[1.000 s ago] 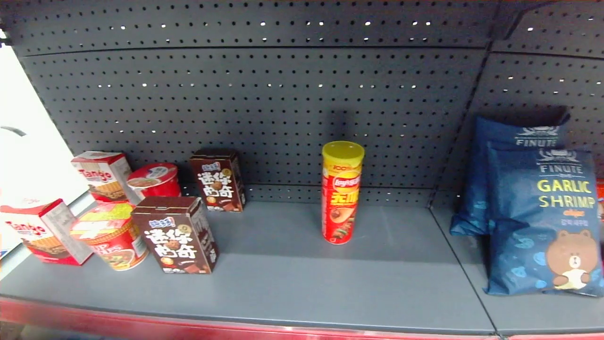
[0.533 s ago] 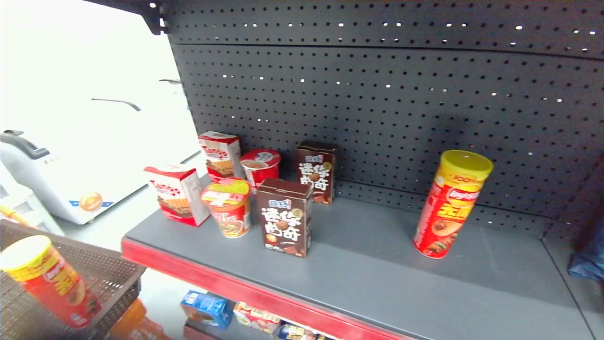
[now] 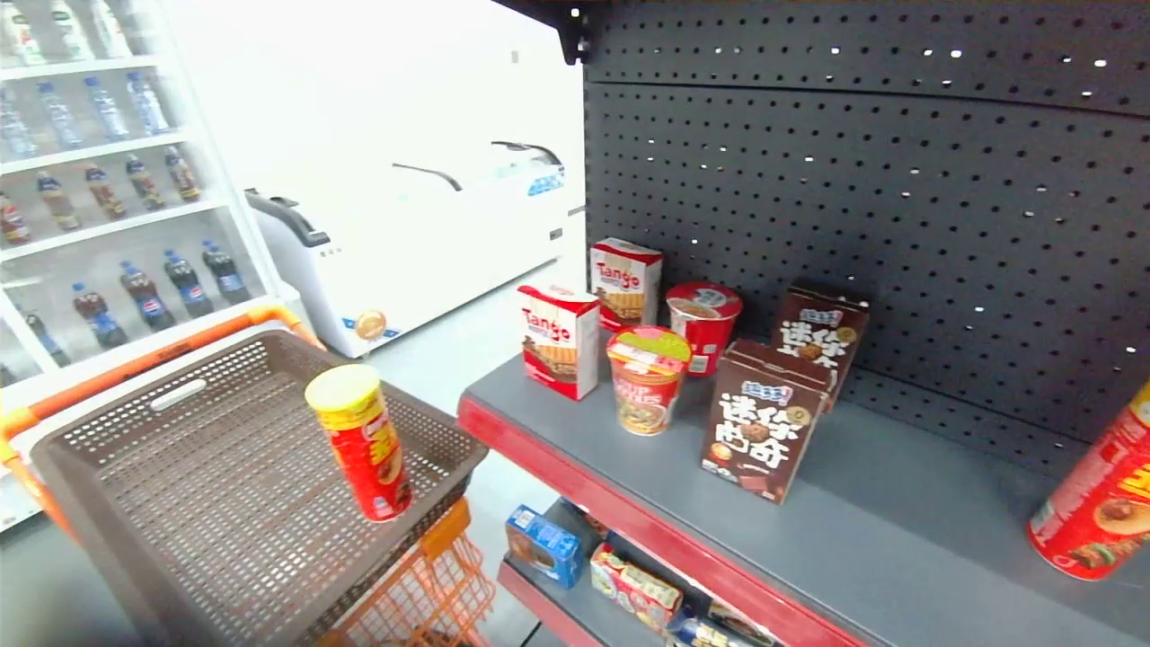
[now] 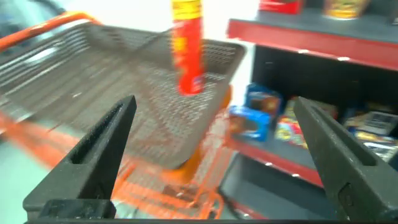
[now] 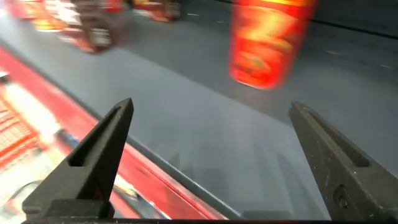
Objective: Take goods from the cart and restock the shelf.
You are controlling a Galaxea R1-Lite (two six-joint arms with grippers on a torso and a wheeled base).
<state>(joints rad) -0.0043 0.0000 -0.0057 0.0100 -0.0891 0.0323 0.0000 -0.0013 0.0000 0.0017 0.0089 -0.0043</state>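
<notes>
A red chips can with a yellow lid [image 3: 359, 440] stands upright near the right rim of the brown mesh cart basket [image 3: 180, 503]. A second chips can [image 3: 1096, 503] stands on the grey shelf [image 3: 862, 548] at the far right. My left gripper [image 4: 214, 104] is open and empty, out in front of the cart and short of the cart's chips can [image 4: 188, 50]. My right gripper [image 5: 211, 107] is open and empty above the shelf's front edge, with the shelf's chips can [image 5: 267, 40] farther in.
On the shelf's left end stand two wafer boxes [image 3: 559, 340], two cup noodles [image 3: 647, 379] and two brown chocolate boxes [image 3: 762, 422]. Packaged goods [image 3: 542, 545] lie on the lower shelf. A white chest freezer [image 3: 404, 252] and a drinks fridge [image 3: 90, 198] stand behind the cart.
The head camera has swung left: the blue bags have left the picture and the cart with its chips can has come in. Nothing on the shelf has moved.
</notes>
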